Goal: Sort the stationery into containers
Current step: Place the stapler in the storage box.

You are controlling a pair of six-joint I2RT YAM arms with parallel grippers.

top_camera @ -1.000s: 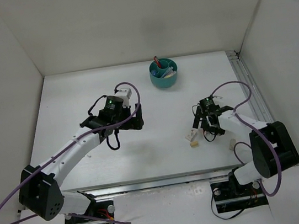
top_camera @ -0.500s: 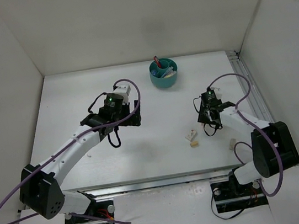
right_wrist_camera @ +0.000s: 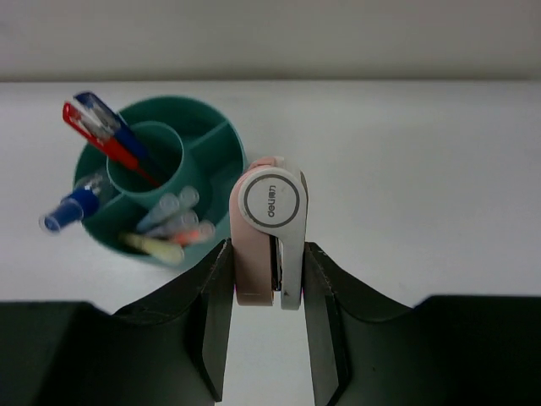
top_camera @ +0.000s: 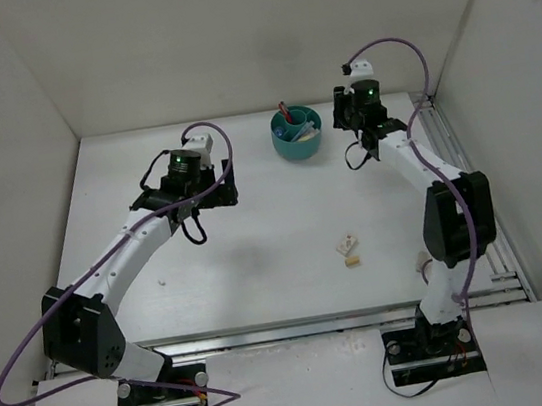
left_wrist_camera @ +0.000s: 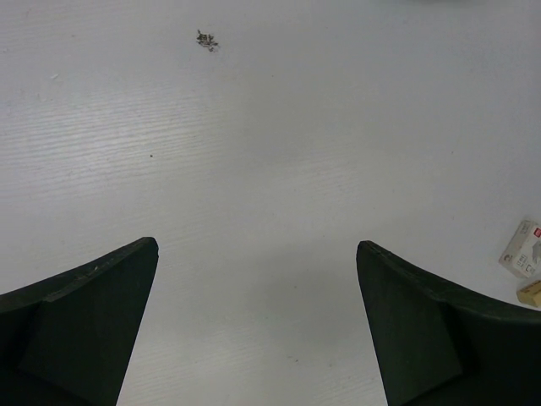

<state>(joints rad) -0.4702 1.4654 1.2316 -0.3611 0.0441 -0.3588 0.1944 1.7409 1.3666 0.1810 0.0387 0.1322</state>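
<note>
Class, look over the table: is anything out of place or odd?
A white eraser and a cream eraser lie loose mid-table, outside the teal organiser; the right tool grips a pink-and-white dispenser beside it.

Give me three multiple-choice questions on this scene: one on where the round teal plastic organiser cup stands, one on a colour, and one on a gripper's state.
1. Where does the round teal plastic organiser cup stand?
A) at the near edge, by the arm bases
B) on the far part of the table, beside the right gripper
C) under the left gripper

2. What colour is the small rounded plastic item in the right gripper?
A) black
B) pink and white
C) green

3. How is the left gripper?
A) open and empty
B) shut on a red pen
C) shut on an eraser block

Answers:
1 B: the top view shows the cup on the far side, next to that gripper.
2 B: the right wrist view shows a pink and white shell clamped between the fingers.
3 A: the left wrist view shows the fingers wide apart with only table between them.
</note>
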